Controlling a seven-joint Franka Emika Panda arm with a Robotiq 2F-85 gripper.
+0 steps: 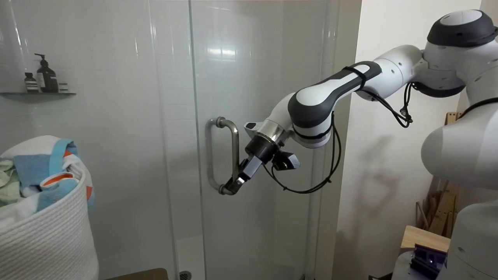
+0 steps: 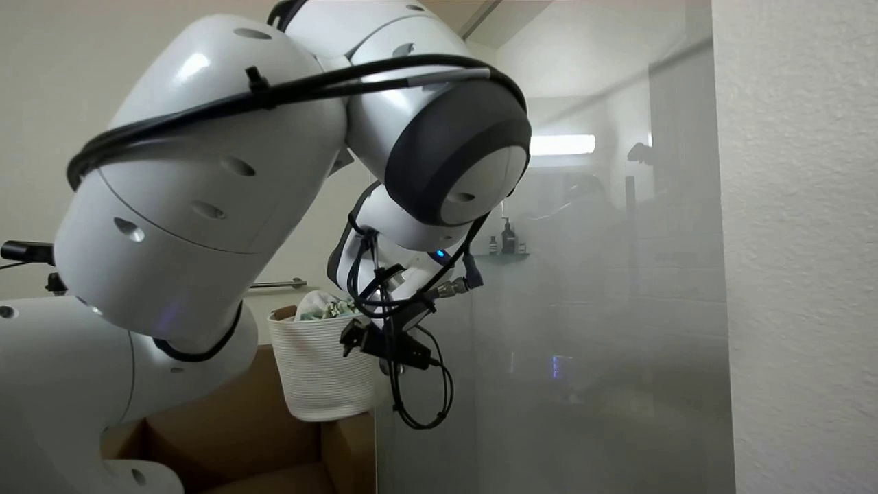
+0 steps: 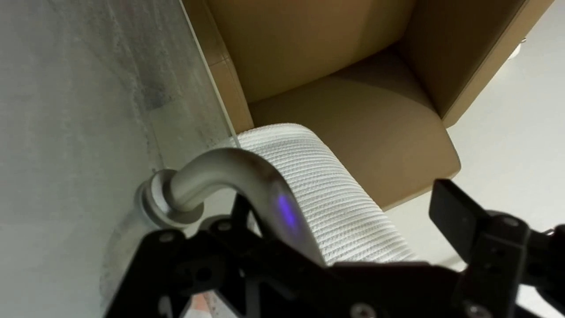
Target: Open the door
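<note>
The door (image 1: 253,225) is a tall clear glass panel in an exterior view; its glass also shows in an exterior view (image 2: 590,412) and in the wrist view (image 3: 79,132). I cannot tell whether it is ajar. Its silver D-shaped bar handle (image 1: 235,146) stands upright near the panel's free edge. My gripper (image 1: 234,183) is at the handle's lower bend. In the wrist view my gripper (image 3: 344,207) is open. One finger is behind the bar, inside the D; the other is well apart on the outer side. The bar (image 3: 265,185) lies between them, nearer the inner finger.
A white woven basket (image 1: 50,241) with towels stands at the left in an exterior view and close beyond the handle in the wrist view (image 3: 326,194). A brown armchair (image 3: 366,128) is under it. A glass shelf (image 1: 39,93) holds bottles. A white wall (image 2: 796,240) flanks the glass.
</note>
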